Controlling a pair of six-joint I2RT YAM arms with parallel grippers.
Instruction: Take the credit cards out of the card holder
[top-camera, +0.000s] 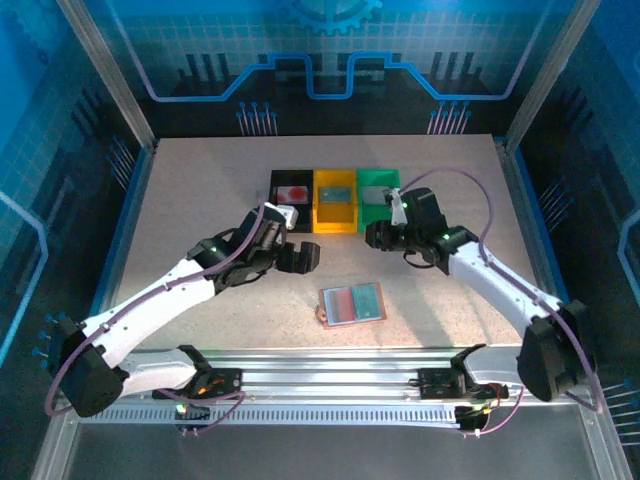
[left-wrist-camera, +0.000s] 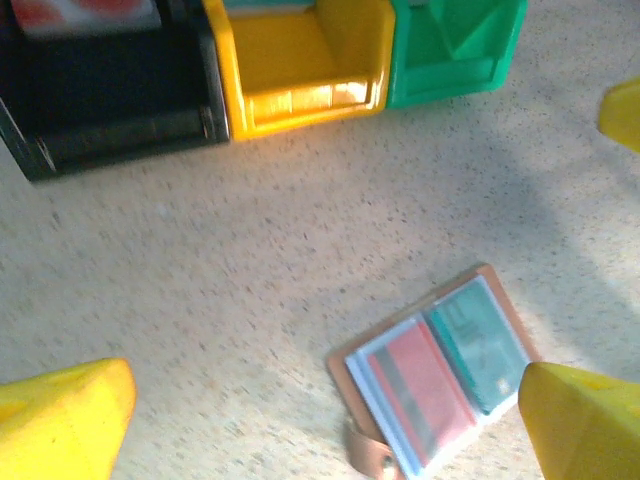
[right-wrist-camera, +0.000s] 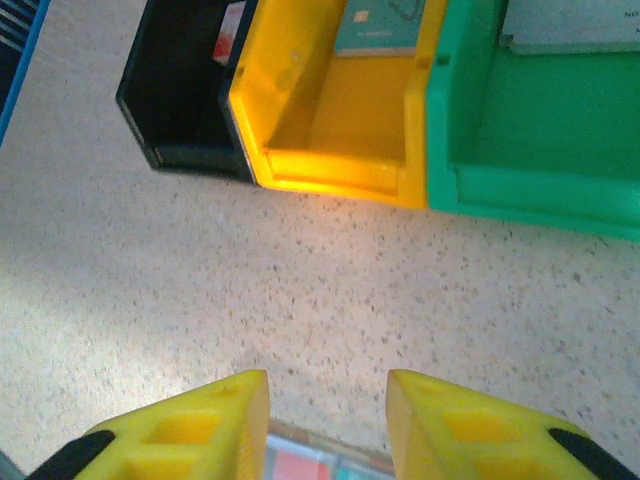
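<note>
Starting at left gripper: jaws released, spread right out, nothing between. In its wrist view, yellow fingers out at both lower corners, w/ card holder showing in right part of the gap. Hovering off the counter, just beside card holder on its far-left side, not touching. Prob. kept wide so as to pin or steady the card holder by its edges.

On to right gripper: jaws part-open, narrow gap, grasping nothing, w/ speckled counter plain to see thru the gap. Poised over far side of card holder, its far edge just peeking in below the fingertips. Narrow set prob. meant for pinching a thin card by its rim.

Further out: card holder lying flat and open, lining up, mid-counter betw. the two arms. Red card in left half, teal card in right half, side by side, both tucked in pockets. Neither out yet, so approach stage, by the look of it.

Farthest out: black bin, yellow bin, green bin in a touching row, well beyond card holder. Likely drop spots. A flat card in each.
</note>
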